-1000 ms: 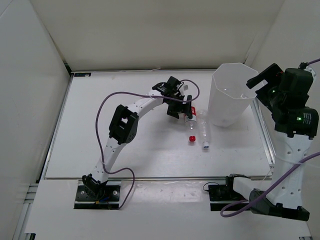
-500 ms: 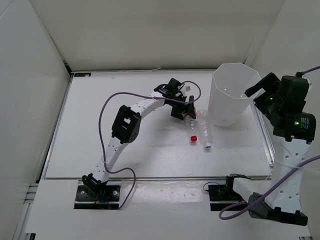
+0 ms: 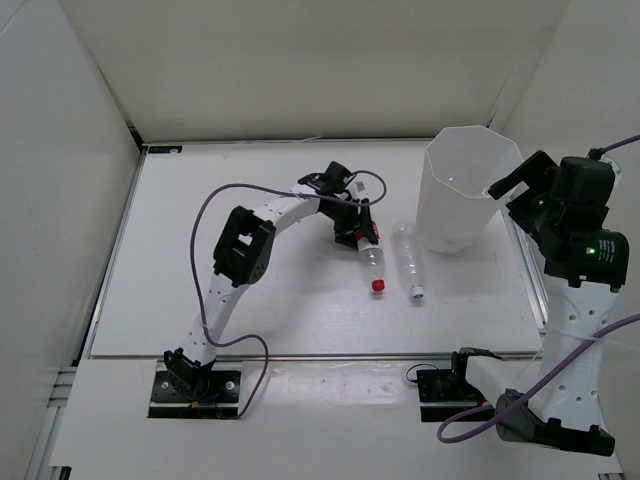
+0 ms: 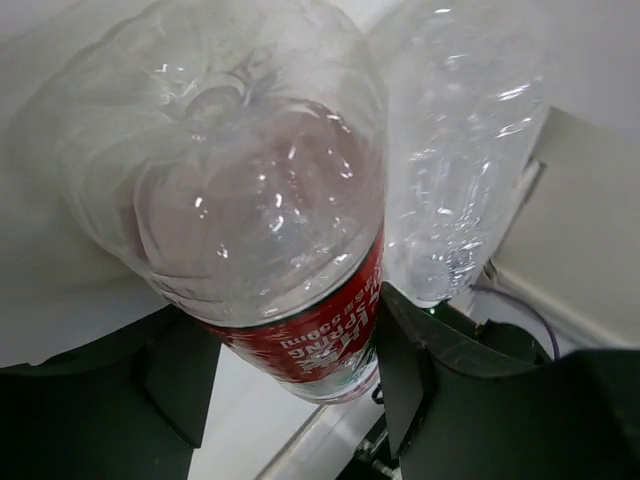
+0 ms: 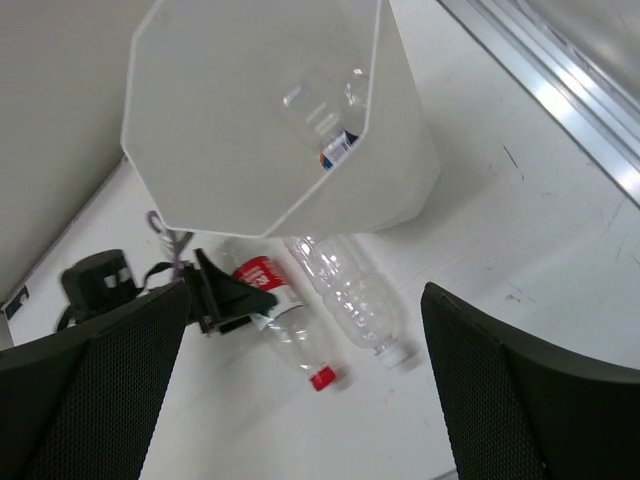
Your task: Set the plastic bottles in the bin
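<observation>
Plastic bottles, three in all: clear red-labelled bottle with red cap (image 3: 371, 259) just left of the tall translucent white octagonal-rimmed bin (image 3: 450, 215), cap end pointing away from the bin, base end clamped between the jaws of the left gripper (image 3: 356, 234); plain clear bottle with white cap (image 3: 407, 262) lying loose on the white table (image 3: 200, 220), between the red-labelled one and the bin, near the bin's foot; short bottle with blue-orange label (image 5: 330, 135) down inside the bin. Up beside the bin's right rim, right gripper (image 5: 305, 298), jaws spread wide, holding nothing.
</observation>
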{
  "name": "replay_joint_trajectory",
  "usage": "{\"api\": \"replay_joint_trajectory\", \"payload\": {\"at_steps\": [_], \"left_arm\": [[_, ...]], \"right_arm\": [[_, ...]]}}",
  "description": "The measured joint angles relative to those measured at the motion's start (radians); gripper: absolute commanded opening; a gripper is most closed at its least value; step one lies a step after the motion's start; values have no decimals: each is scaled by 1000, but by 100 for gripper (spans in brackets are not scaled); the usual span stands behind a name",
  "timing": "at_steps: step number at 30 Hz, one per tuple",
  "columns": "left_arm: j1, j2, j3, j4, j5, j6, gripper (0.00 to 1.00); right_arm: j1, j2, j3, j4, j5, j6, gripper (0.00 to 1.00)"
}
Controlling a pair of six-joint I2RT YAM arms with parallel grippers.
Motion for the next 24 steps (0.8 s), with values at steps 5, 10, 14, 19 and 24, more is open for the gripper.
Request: {"api": "replay_joint_trajectory", "payload": {"at_steps": [5, 10, 14, 19, 24], "left_arm": [[70, -169, -71, -174, -181, -10, 67], [164, -278, 204, -175, -326, 15, 65], [163, -359, 361, 26, -379, 76, 70], [68, -319, 530, 296, -385, 84, 73], [-34, -238, 516, 491, -435, 100, 78]], "right_arm": [[0, -33, -101, 6, -1, 35, 100], [0, -42, -136, 11, -4, 56, 100], [0, -53, -137, 12, 0, 74, 100], [0, -75, -132, 10, 18, 93, 100], [0, -77, -92, -2, 23, 102, 100]]}}
